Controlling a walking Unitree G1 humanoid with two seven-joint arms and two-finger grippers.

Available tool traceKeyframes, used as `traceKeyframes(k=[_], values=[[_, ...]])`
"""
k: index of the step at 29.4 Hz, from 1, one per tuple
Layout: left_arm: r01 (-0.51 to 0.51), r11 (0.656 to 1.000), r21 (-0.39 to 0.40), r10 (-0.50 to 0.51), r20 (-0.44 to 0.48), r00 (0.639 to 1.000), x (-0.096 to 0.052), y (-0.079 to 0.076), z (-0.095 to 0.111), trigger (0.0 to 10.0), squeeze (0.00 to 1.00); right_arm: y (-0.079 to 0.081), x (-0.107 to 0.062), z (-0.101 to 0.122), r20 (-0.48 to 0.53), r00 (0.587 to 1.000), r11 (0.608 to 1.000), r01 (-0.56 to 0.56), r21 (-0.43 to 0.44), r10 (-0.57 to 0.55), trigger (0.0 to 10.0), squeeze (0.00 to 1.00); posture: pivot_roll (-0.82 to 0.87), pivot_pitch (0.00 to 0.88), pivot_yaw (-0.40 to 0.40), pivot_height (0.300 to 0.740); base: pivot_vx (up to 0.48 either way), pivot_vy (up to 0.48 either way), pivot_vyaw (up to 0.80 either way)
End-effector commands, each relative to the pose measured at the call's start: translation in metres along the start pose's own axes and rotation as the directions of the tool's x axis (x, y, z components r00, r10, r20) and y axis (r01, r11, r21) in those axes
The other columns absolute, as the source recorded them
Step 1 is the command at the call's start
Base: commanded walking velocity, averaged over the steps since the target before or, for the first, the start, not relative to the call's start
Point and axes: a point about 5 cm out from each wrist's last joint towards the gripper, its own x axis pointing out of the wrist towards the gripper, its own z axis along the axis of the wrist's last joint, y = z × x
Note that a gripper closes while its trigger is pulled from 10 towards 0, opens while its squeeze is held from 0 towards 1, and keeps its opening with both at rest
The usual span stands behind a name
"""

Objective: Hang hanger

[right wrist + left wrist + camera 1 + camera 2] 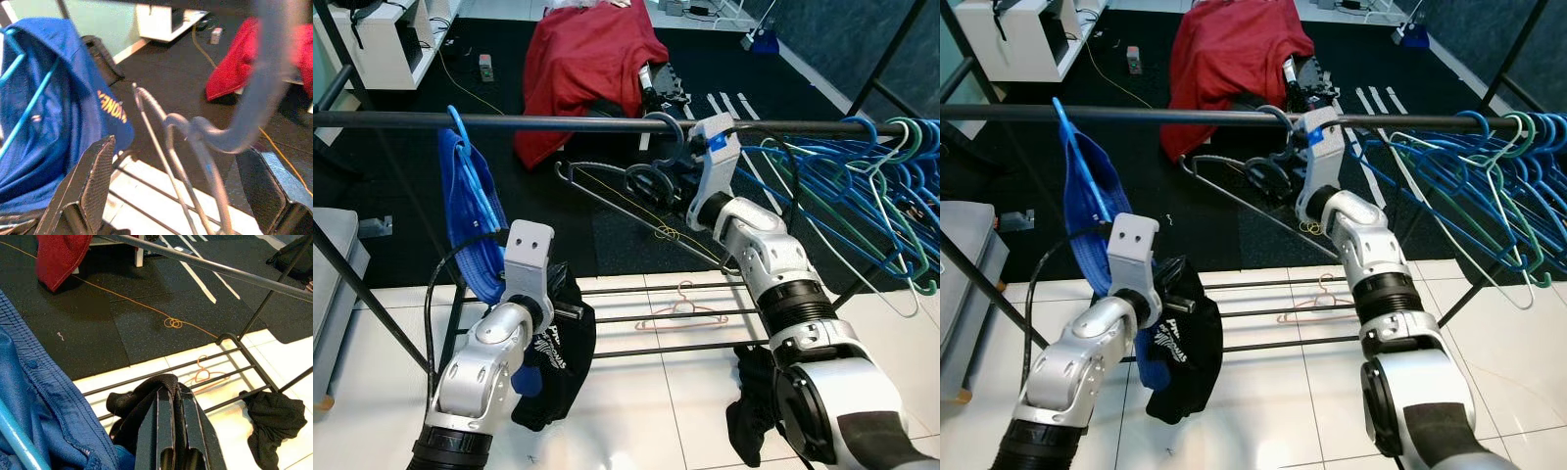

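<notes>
Grey hanger [641, 186]: hook over the rail [509, 121], body tilted toward the floor.
Right gripper [181, 176]: at the hook, fingers spread wide either side, not touching.
Left gripper [171, 431]: low, fingers closed on black garment [558, 352].
Room: blue shirt [470, 215] left, blue hangers [862, 186] right; bare rail between.

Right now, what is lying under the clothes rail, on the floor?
A pink hanger lies on the floor beneath the bottom bars. A black garment lies on the floor tiles beside the right arm. What lies beneath the black cloth in the left gripper is covered.
</notes>
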Motion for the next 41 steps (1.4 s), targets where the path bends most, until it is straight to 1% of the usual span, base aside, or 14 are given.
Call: traceKeyframes(k=[1, 10, 12, 13, 15, 16, 18, 19, 21, 22, 26, 27, 28, 41], values=[[0.005, 1.000, 0.015, -0.005, -0.012, 1.000, 0.000, 0.002, -0.001, 10.0, 0.00, 0.000, 0.002, 0.004, -0.005, 0.999, 0.998, -0.040, -0.039, 0.040, 10.0, 0.00, -0.05, 0.205, -0.049, 0.740, 0.000, 0.000, 0.00], [0.005, 1.000, 0.019, -0.005, -0.011, 1.000, 0.001, 0.003, 0.001, 10.0, 0.00, -0.003, 0.007, 0.011, -0.027, 0.998, 0.991, -0.064, -0.118, 0.061, 10.0, 0.00, -0.06, 0.205, -0.051, 0.740, 0.000, 0.000, 0.00], [0.007, 1.000, 0.019, -0.006, -0.011, 1.000, 0.001, 0.003, 0.001, 10.0, 0.00, -0.003, 0.008, 0.012, -0.031, 0.997, 0.989, -0.073, -0.128, 0.069, 9.3, 0.00, -0.06, 0.206, -0.050, 0.740, 0.000, 0.000, 0.00], [0.008, 1.000, 0.019, -0.007, -0.011, 1.000, 0.000, 0.003, 0.001, 10.0, 0.00, -0.003, 0.008, 0.012, -0.033, 0.997, 0.988, -0.076, -0.132, 0.072, 7.8, 0.00, -0.06, 0.206, -0.050, 0.740, 0.000, 0.000, 0.00], [0.009, 1.000, 0.020, -0.009, -0.011, 1.000, 0.000, 0.003, 0.001, 10.0, 0.00, -0.003, 0.009, 0.013, -0.034, 0.997, 0.988, -0.078, -0.136, 0.074, 7.8, 0.00, -0.06, 0.206, -0.050, 0.740, 0.000, 0.000, 0.00], [0.011, 1.000, 0.019, -0.011, -0.012, 1.000, 0.001, 0.003, 0.001, 10.0, 0.00, -0.004, 0.009, 0.015, -0.036, 0.997, 0.987, -0.079, -0.142, 0.074, 6.9, 0.00, -0.06, 0.206, -0.051, 0.740, 0.000, 0.000, 0.00], [0.014, 1.000, 0.018, -0.013, -0.015, 1.000, 0.001, 0.002, 0.000, 10.0, 0.00, -0.006, 0.010, 0.018, -0.040, 0.997, 0.987, -0.073, -0.146, 0.068, 6.8, 0.00, -0.06, 0.208, -0.050, 0.740, 0.000, 0.000, 0.00], [0.014, 1.000, 0.017, -0.014, -0.016, 1.000, 0.001, 0.002, 0.000, 10.0, 0.00, -0.006, 0.010, 0.019, -0.040, 0.997, 0.987, -0.073, -0.144, 0.068, 5.8, 0.00, -0.06, 0.209, -0.051, 0.740, 0.000, 0.000, 0.00], [0.015, 1.000, 0.017, -0.015, -0.017, 1.000, 0.001, 0.002, 0.000, 10.0, 0.00, -0.007, 0.010, 0.019, -0.041, 0.997, 0.987, -0.072, -0.144, 0.067, 5.8, 0.00, -0.06, 0.209, -0.051, 0.740, 0.000, 0.000, 0.00], [0.017, 1.000, 0.016, -0.017, -0.018, 1.000, 0.001, 0.001, -0.001, 10.0, 0.00, -0.007, 0.010, 0.020, -0.043, 0.997, 0.987, -0.070, -0.144, 0.065, 3.0, 0.00, -0.06, 0.210, -0.051, 0.740, 0.000, 0.000, 0.00], [0.020, 1.000, 0.016, -0.019, -0.019, 1.000, 0.001, 0.001, -0.001, 10.0, 0.00, -0.008, 0.010, 0.020, -0.046, 0.997, 0.987, -0.068, -0.146, 0.062, 3.0, 0.00, -0.06, 0.210, -0.051, 0.740, 0.000, 0.000, 0.00], [0.022, 1.000, 0.015, -0.022, -0.021, 1.000, 0.001, 0.001, -0.001, 10.0, 0.00, -0.009, 0.010, 0.020, -0.059, 0.996, 0.986, -0.069, -0.150, 0.061, 5.8, 0.00, -0.06, 0.212, -0.051, 0.740, 0.000, 0.000, 0.00], [0.026, 1.000, 0.015, -0.026, -0.025, 0.999, 0.001, 0.000, -0.001, 10.0, 0.00, -0.009, 0.010, 0.020, -0.076, 0.995, 0.986, -0.071, -0.153, 0.060, 10.0, 0.00, -0.06, 0.213, -0.051, 0.740, 0.000, 0.000, 0.00], [0.059, 0.998, 0.012, -0.059, -0.045, 0.997, 0.001, -0.002, -0.004, 10.0, 0.00, -0.012, 0.010, 0.021, -0.169, 0.983, 0.983, -0.100, -0.153, 0.073, 10.0, 0.00, -0.07, 0.215, -0.053, 0.740, 0.000, 0.000, 0.00]])
